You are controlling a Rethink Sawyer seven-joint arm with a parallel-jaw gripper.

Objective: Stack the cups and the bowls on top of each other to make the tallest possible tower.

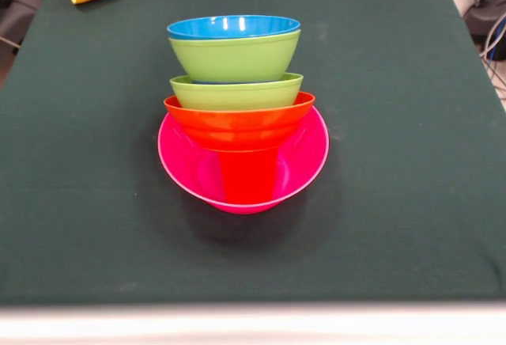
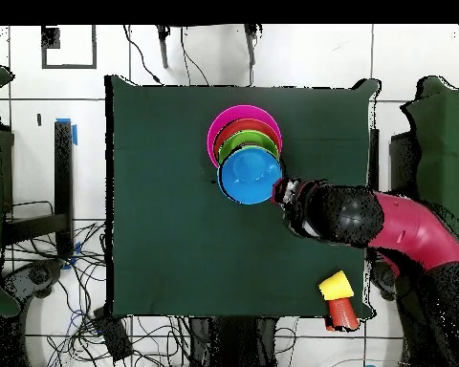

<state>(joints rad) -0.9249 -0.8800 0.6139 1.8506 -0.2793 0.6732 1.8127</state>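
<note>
Bowls formed the tower (image 1: 237, 115) mid-tabletop in the front view: pink bowl (image 1: 304, 167) as base, red cup (image 1: 247, 177) inside, then orange, two green and blue bowls above. Overhead, the gripper (image 2: 289, 194) sat just beside the blue bowl (image 2: 248, 176); whether it gaped or closed, I couldn't tell. A yellow cup (image 2: 335, 284) lay at the tabletop's corner.
</note>
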